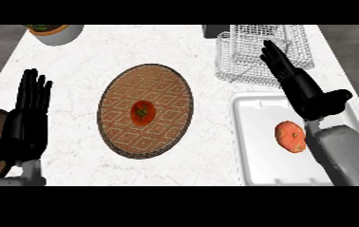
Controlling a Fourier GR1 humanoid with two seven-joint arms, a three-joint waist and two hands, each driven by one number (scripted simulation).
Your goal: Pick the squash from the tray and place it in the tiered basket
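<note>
Right hand (303,89) is open: fingers straight and pointing up-view toward the far edge of the counter, thumb (338,97) splayed out to the right. It holds nothing. The palm sits over the far right part of the white tray (247,140), and the fingertips overlap the wire of the tiered basket (247,55) in this view; hand height above either cannot be read from one steep view.

Near field: right forearm (340,150) enters from the lower right edge and crosses the tray's right side. The squash (290,136), orange-red and roundish, lies inside the tray just left of the forearm, nearer than the palm. Fingers are not round it. Whether forearm and squash touch, cannot tell.

Left hand (28,109) rests open at the left edge, fingers up.

Mid field: a round woven mat (168,93) with a diamond pattern lies at counter centre, well apart from the tray. A small red vegetable (142,112) with a green stem sits on it; not the target.

Far field: tiered basket stands just beyond the tray's far edge. A pale plant pot sits at the far left corner, partly cut off.

Judgement on step: pick not yet done; squash untouched in the tray, hand past it. Approach phase.

Next move calls for: drawing the hand back toward the body and left until the palm is over the squash, lowering, then curling fingers and thumb round it. The rounded shape may roll on the smooth tray if nudged from one side. After the lift, the carry to the basket is short, straight away from the body.
</note>
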